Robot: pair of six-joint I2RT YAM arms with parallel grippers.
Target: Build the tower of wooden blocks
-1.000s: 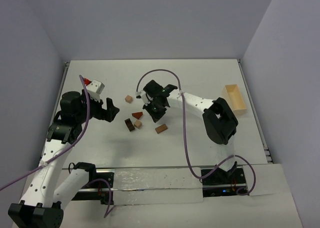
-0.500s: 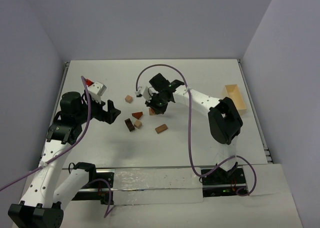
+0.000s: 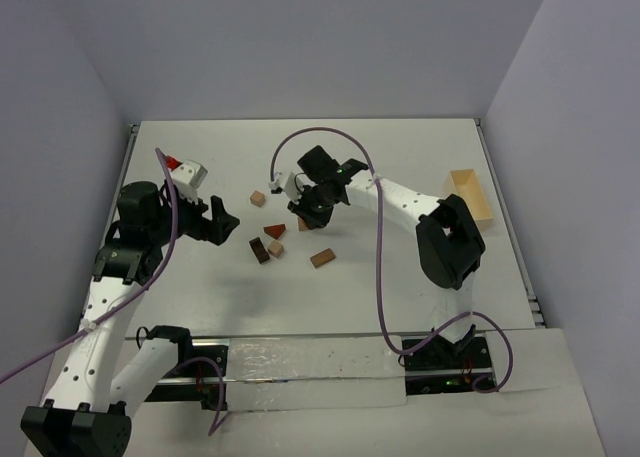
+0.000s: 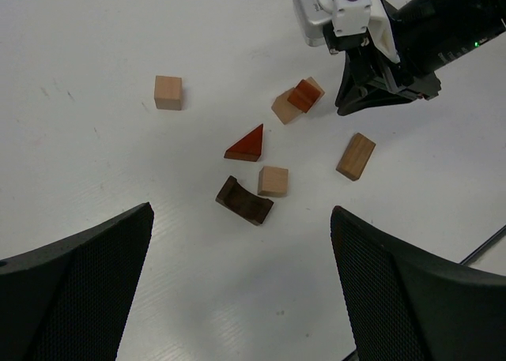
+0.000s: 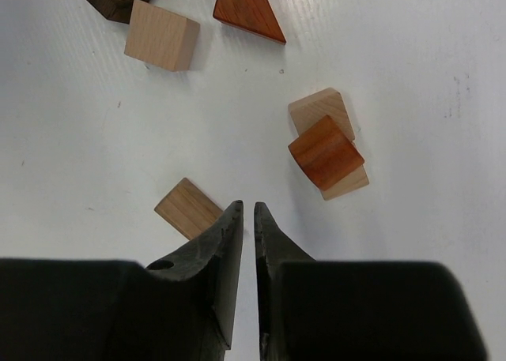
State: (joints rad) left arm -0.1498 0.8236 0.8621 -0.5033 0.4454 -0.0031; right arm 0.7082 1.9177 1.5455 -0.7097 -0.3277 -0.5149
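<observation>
Small wooden blocks lie scattered mid-table. A reddish-brown block [image 5: 325, 152] rests on top of a tan block [image 5: 316, 110]; the same stack [image 4: 299, 99] shows in the left wrist view. My right gripper [image 5: 248, 211] hovers just beside this stack, jaws parted by a narrow gap with nothing between them. A tan bar [image 5: 188, 208] lies by its left finger. A reddish triangular piece [image 3: 275, 230], a tan cube [image 3: 276, 248], a dark brown arch block [image 3: 260, 250] and another tan cube [image 3: 258, 198] lie to the left. My left gripper [image 3: 225, 222] is wide open and empty, left of the blocks.
A pale wooden box [image 3: 470, 195] stands at the right edge of the table. The right arm's purple cable [image 3: 300, 142] loops above the blocks. Walls close the table at the back and on both sides.
My right gripper has drawn back from above the blocks toward the far side, leaving the reddish block on the tan one, and its jaws have parted slightly. The left arm barely moved.
</observation>
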